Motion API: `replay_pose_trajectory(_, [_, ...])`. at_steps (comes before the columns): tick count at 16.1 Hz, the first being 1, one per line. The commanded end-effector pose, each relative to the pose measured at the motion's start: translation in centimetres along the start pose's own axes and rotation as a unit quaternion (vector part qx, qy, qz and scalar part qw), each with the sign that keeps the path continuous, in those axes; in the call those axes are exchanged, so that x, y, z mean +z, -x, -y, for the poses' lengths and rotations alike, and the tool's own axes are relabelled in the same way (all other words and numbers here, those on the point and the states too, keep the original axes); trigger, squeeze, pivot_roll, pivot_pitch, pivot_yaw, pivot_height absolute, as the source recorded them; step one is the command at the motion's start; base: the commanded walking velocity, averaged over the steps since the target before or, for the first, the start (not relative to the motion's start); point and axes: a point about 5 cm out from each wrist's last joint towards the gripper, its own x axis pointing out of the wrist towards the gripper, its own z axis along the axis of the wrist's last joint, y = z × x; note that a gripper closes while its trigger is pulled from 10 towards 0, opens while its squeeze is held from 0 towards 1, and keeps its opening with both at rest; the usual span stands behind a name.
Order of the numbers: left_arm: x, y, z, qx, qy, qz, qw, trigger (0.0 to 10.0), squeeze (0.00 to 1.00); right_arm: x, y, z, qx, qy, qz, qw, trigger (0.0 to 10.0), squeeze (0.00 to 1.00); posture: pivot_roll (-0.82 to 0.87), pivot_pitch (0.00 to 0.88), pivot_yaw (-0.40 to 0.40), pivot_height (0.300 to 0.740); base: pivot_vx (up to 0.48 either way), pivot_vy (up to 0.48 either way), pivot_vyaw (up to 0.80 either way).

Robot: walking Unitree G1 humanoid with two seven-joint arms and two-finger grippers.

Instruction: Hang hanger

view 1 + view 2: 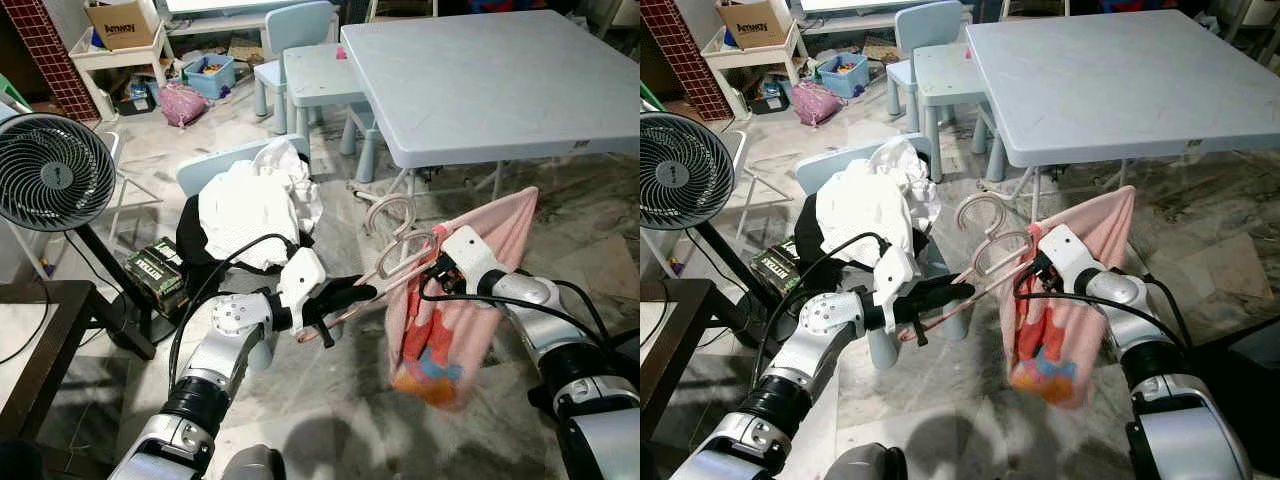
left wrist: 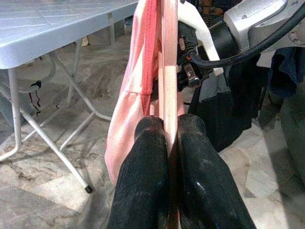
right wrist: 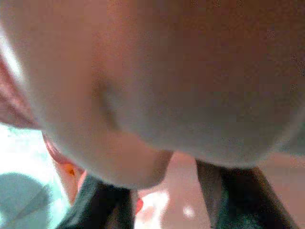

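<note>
Open floor (image 1: pixel 330 420) below both arms: free passage. Folding table (image 1: pixel 480 80) blocks ahead-right; legs (image 2: pixel 52 143) beneath. Chair heaped with white clothes (image 1: pixel 255 205) obstructs ahead-left. Fan (image 1: pixel 50 172) stands far left. Pink cloth (image 1: pixel 450 320) hangs between arms.

Standing at left: black fan (image 1: pixel 52 172). Lying heaped on pale chair (image 1: pixel 215 165): white cloth (image 1: pixel 255 205). Sitting behind: folding table (image 1: pixel 500 75), small stool (image 1: pixel 320 75), cardboard box (image 1: pixel 122 22).
</note>
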Motion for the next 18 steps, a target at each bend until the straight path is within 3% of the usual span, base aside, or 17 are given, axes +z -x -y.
replay_pose_trajectory(1, [0.7,0.2,-0.3,0.008,-0.005,0.015,1.0,0.0,0.0,0.5,0.1,0.7,-0.016,-0.002,0.007,1.0,0.0,0.0,-0.07,0.0,0.058,0.74,0.0,0.0,0.0])
replay_pose_trajectory(12, [0.6,0.7,-0.9,0.016,-0.012,0.003,1.0,0.0,0.0,0.8,0.4,1.7,-0.053,-0.019,0.021,0.998,0.0,0.0,-0.06,0.0,0.059,0.74,0.0,0.0,0.0])
replay_pose_trajectory(18, [0.2,2.5,-3.1,0.069,-0.047,-0.029,0.996,0.0,0.0,1.4,1.5,2.9,-0.09,-0.044,0.052,0.994,0.0,0.0,-0.07,0.0,0.063,0.74,0.0,0.0,0.0])
